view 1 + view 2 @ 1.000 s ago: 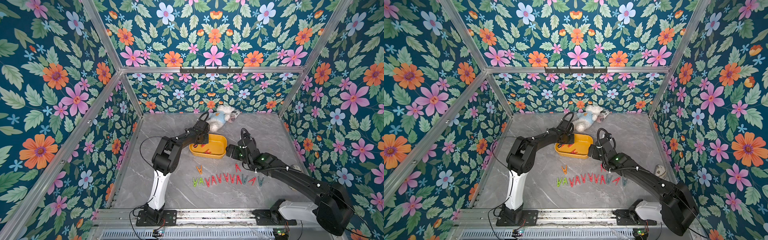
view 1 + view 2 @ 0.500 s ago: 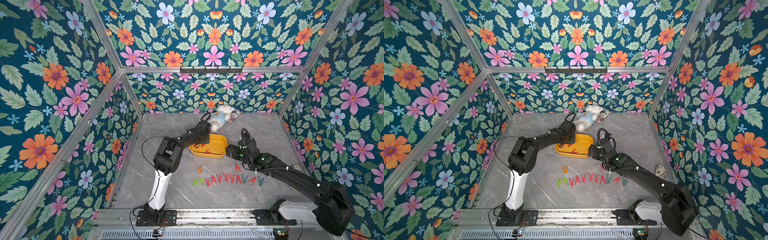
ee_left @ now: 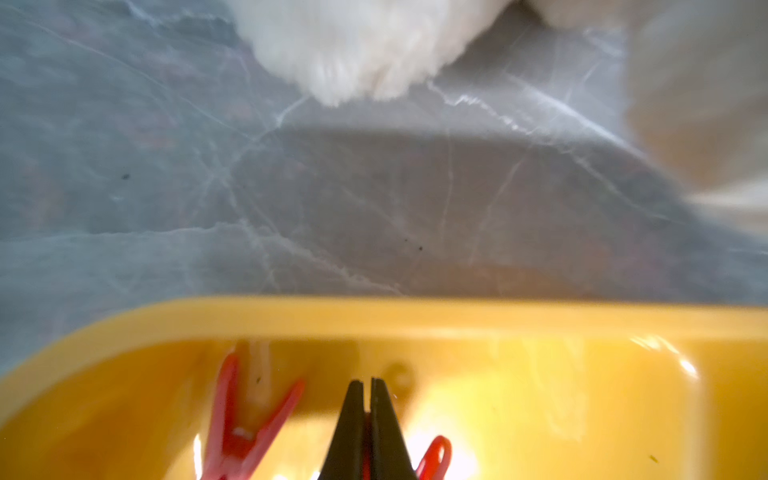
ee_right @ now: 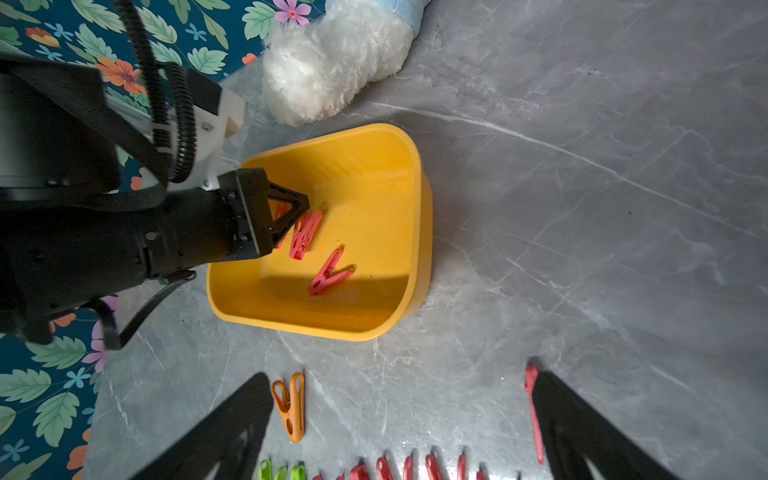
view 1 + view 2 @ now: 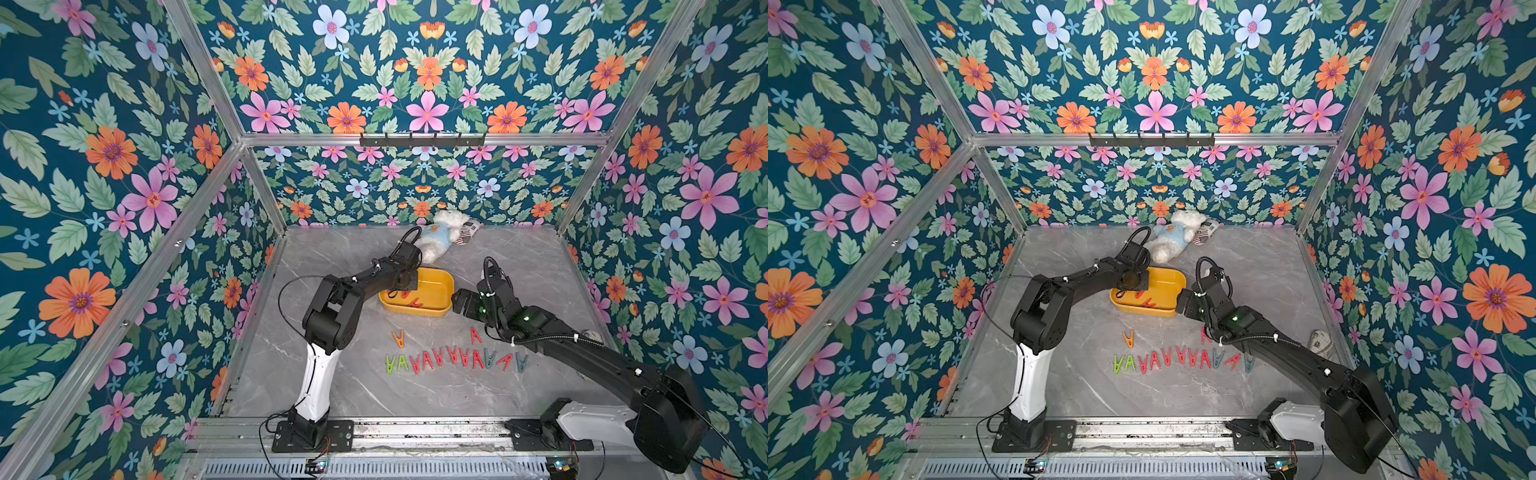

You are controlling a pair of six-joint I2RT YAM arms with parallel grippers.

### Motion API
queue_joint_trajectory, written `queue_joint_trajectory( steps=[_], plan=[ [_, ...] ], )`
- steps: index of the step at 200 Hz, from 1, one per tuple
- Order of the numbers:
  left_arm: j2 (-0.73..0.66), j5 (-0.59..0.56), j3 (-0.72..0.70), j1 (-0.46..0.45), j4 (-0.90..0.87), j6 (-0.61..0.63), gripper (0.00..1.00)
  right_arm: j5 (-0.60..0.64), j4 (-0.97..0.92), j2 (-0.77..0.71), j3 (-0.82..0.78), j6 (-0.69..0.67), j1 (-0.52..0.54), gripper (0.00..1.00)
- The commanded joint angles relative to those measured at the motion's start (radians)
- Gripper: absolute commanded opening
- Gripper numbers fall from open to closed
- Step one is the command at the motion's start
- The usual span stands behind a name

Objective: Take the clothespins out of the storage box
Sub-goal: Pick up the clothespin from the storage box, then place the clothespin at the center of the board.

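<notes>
The left jaws are clenched on a red clothespin [image 4: 305, 232] inside the storage box [image 4: 415, 174]. In the left wrist view their black fingertips [image 3: 353, 399] meet with a sliver of red between them. They reach down over the end of the box nearer the left arm. The right jaws are spread wide and hold nothing. They hang well above the tabletop [image 5: 519, 266], just beside the other end of the box.

A white plush bear [image 5: 440, 237] in a pale blue top lies near the far rim of the box, with bare tabletop between them. An orange mark on its top is too small to read. A small patterned item [image 5: 467, 230] lies against the bear; what it is I cannot tell. Another small pale object [image 5: 1320, 343] sits by the right wall. A black hook rail [image 5: 422, 140] hangs on the back frame.

The yellow box stands mid-tabletop. Besides the gripped peg, two loose red clothespins lie on its floor. Outside, nearer the arm bases, a row of clothespins [image 5: 453, 359] runs from green through red to grey-blue. An orange clothespin [image 4: 291, 405] and a single red clothespin [image 5: 475, 334] sit between the row and the box.
</notes>
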Motion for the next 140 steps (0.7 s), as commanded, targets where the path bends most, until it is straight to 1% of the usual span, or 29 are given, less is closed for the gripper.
queue_joint_trajectory(
  steps=[1, 37, 83, 140],
  plan=[
    [-0.045, 0.000, -0.009, 0.000, -0.017, -0.040, 0.00, -0.023, 0.028, 0.003, -0.004, 0.038, 0.002, 0.99],
    [-0.115, 0.009, -0.017, -0.003, -0.033, -0.087, 0.00, -0.066, 0.060, -0.010, -0.023, 0.073, 0.004, 0.99],
    [-0.182, 0.030, -0.040, -0.011, -0.083, -0.177, 0.00, -0.063, 0.045, -0.039, -0.029, 0.107, 0.022, 0.99],
    [-0.261, 0.031, -0.101, -0.057, -0.100, -0.272, 0.00, -0.085, 0.058, -0.109, -0.085, 0.129, 0.035, 0.99]
  ],
)
